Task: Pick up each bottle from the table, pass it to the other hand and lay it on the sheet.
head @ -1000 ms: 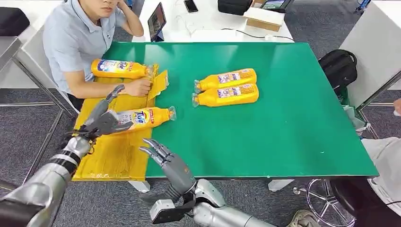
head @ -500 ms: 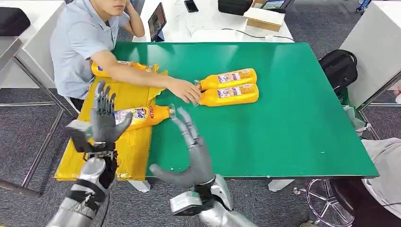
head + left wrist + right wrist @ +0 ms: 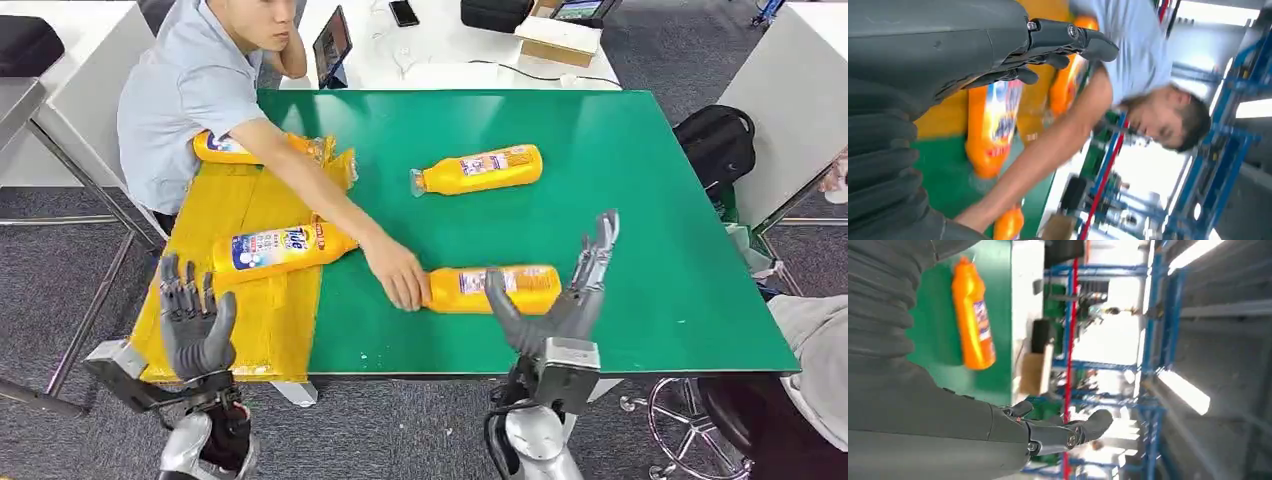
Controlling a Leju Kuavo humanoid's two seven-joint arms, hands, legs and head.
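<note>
Four orange bottles lay on their sides, each with a pale label on its body. The nearest bottle (image 3: pixel 492 288) lay on the bare green table (image 3: pixel 640 200) near its near edge, long axis running left to right, neck pointing left, where a person's hand (image 3: pixel 398 282) covered that end. A second bottle (image 3: pixel 478 169) lay farther back on the green, also left to right with its clear cap to the left, tilted slightly. Two more rested on the yellow sheet (image 3: pixel 250 320) at the table's left side: a labelled bottle (image 3: pixel 276 246) with a blue-and-white label, neck toward the right, and a far bottle (image 3: pixel 225 148) partly hidden behind the person's arm (image 3: pixel 300 170).

The right hand (image 3: pixel 560 300) was raised at the near edge just right of the nearest bottle, fingers spread and holding nothing. The left hand (image 3: pixel 193 325) was up over the sheet's near left corner, fingers upright and apart, also empty.

The left wrist view showed the labelled bottle (image 3: pixel 993 125) beyond that hand's dark fingers (image 3: pixel 1073 42), the person's arm crossing it, though the picture was blurred and the label could not be read. The right wrist view showed one bottle (image 3: pixel 973 315) lying alone on the green, probably the second one.
</note>
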